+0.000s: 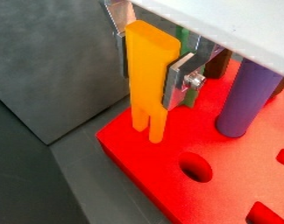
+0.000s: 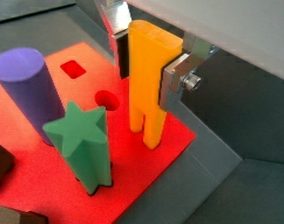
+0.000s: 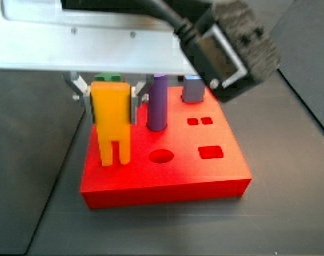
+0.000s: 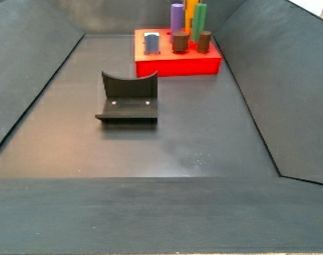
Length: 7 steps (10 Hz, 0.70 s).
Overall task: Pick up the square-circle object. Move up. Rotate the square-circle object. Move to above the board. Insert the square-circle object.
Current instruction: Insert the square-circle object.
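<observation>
Insert step: gripper [image 1: 151,61] clamped on square-circle object [image 1: 151,83], upright, prongs at board [image 1: 145,166] near-left corner. Next: push straight down, then release.

Dark grey floor [image 4: 164,134] carries the fixture [image 4: 127,98] centrally and the board [image 4: 177,62] at 12 o'clock; the gripper [image 3: 114,92] hangs above the board.

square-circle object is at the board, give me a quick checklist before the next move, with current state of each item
1. Gripper jaws closed on the square-circle object: ok.
2. Object upright, two prongs pointing down: ok.
3. Object over the board, near its corner: ok.
4. Prongs lined up with any holes beneath them: cannot tell, the prongs hide them.
5. Purple cylinder apart from the object: ok.
6. Green star-topped peg apart from the object: ok.
</observation>
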Motion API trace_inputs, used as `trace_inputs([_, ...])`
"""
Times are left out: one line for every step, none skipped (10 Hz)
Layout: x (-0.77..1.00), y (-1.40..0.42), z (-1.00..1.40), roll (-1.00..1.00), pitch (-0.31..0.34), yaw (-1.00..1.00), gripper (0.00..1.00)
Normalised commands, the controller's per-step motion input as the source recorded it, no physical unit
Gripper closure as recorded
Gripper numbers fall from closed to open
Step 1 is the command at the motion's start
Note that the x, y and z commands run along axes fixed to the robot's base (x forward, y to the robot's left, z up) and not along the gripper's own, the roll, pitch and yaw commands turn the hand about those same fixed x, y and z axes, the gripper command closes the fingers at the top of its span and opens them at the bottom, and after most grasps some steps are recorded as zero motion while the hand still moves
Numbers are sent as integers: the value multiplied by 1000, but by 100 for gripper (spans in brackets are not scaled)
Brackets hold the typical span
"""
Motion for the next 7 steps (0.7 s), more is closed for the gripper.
trace_inputs([0,-163,-894,120,-140,0,100])
trace_inputs([0,-171,-843,167,-149,0,100])
trace_inputs([-109,-200,-711,241,-176,69,100])
trace_inputs([-94,-54,-260,-116,-146,43,100])
trace_inputs([-40,-29,-197,-107,-101,17,100])
trace_inputs([-140,-74,-263,-94,-184,71,100])
trace_inputs([-134,-63,-131,-21,-140,91,100])
